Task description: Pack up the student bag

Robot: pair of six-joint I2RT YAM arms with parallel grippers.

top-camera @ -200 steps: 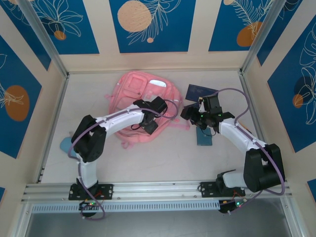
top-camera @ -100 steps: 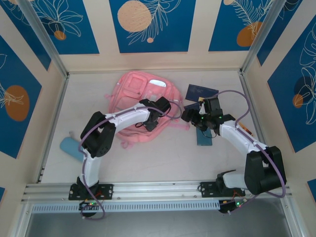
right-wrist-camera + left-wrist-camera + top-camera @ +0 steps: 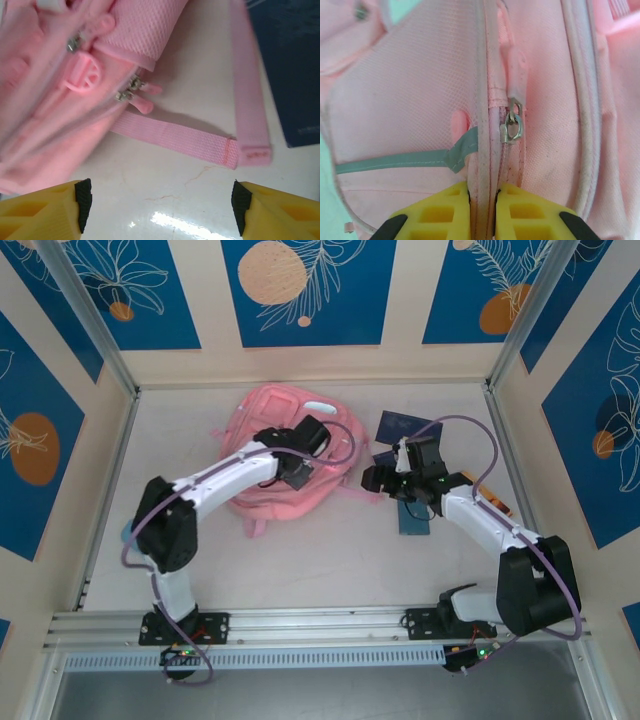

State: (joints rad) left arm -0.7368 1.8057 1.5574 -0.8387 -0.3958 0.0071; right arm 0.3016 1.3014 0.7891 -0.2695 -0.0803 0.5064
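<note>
The student bag [image 3: 268, 412] lies flat at the back middle of the table, pink with white zipper trim. My left gripper [image 3: 293, 466] reaches over its right half. In the left wrist view this gripper [image 3: 482, 202] is shut on a white-piped zipper seam of the bag [image 3: 405, 100], just below a metal zipper pull [image 3: 512, 126]. My right gripper [image 3: 373, 479] hovers by the bag's right edge. It stands open [image 3: 159, 200] over bare table, with the bag [image 3: 45, 95] to its left and a pink strap [image 3: 175, 137] just beyond its fingertips.
Dark blue booklets [image 3: 408, 425] lie right of the bag, one showing in the right wrist view [image 3: 290, 65]. A teal case [image 3: 413, 521] sits under the right forearm. A light blue item [image 3: 130, 533] lies near the left wall. Metal rails bound the table.
My left gripper has gone from open to shut on the bag's seam and drawn back toward the bag's middle. The right gripper has stayed about where it was.
</note>
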